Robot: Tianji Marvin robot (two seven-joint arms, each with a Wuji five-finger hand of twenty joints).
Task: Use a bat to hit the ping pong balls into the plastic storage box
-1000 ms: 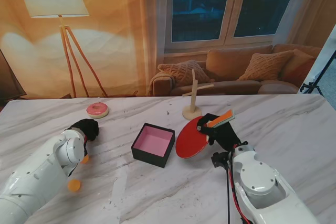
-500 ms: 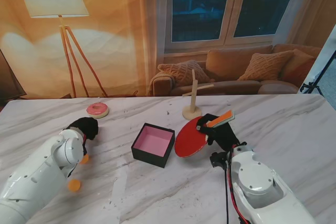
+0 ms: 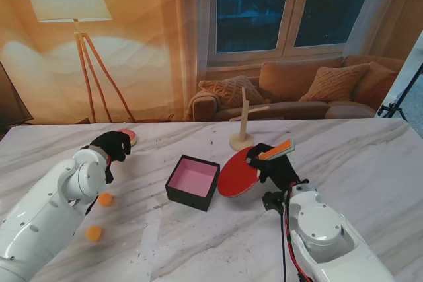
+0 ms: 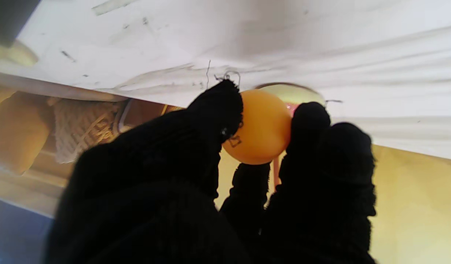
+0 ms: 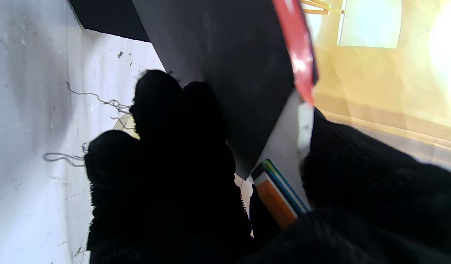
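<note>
2 orange ping pong balls (image 3: 105,199) lie on the marble tabletop (image 3: 370,156) toward its left edge, one nearer to me than the other. A 3rd ball (image 4: 260,126) is pinched between the black-gloved fingers (image 4: 214,110) of the left hand (image 3: 112,144), raised over the left part of the tabletop, the glove hiding part of a pink doughnut (image 3: 129,135) by the far edge. A small mark shows on that ball, too blurred to read. The right hand (image 3: 272,166) has its fingers (image 5: 156,106) wrapped round the orange handle of the red bat (image 3: 239,176), whose blade tilts just beside the black storage box (image 3: 192,181) with a pink inside, near the tabletop's middle. A wooden stand (image 3: 242,125) rises beyond the bat.
</note>
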